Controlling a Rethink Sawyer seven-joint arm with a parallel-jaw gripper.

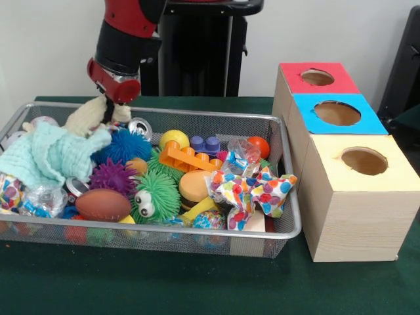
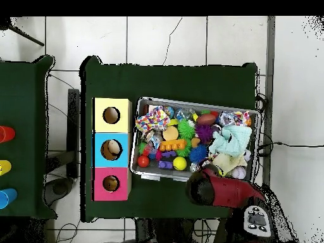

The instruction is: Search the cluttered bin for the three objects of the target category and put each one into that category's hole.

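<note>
The silver wire-mesh bin (image 1: 197, 115) lies on the green table, packed with toys; it also shows in the overhead view (image 2: 196, 102). My gripper (image 1: 108, 110) is down at the bin's far left corner, sunk into a cream fuzzy cloth (image 1: 84, 118) that rises against it. A mint green cloth (image 1: 56, 152) lies just in front of that. Three wooden boxes stand right of the bin, each with a round hole: red top (image 1: 318, 77), blue top (image 1: 336, 113), yellow top (image 1: 364, 161). In the overhead view the red arm (image 2: 218, 188) hides the gripper.
The bin holds a blue spiky ball (image 1: 125, 146), a purple spiky ball (image 1: 113, 176), a green furry toy with eyes (image 1: 154, 194), a brown football (image 1: 103, 205), an orange brick (image 1: 187, 159), a yellow ball (image 1: 174, 138), a red ball (image 1: 260, 146) and a polka-dot cloth (image 1: 252, 193).
</note>
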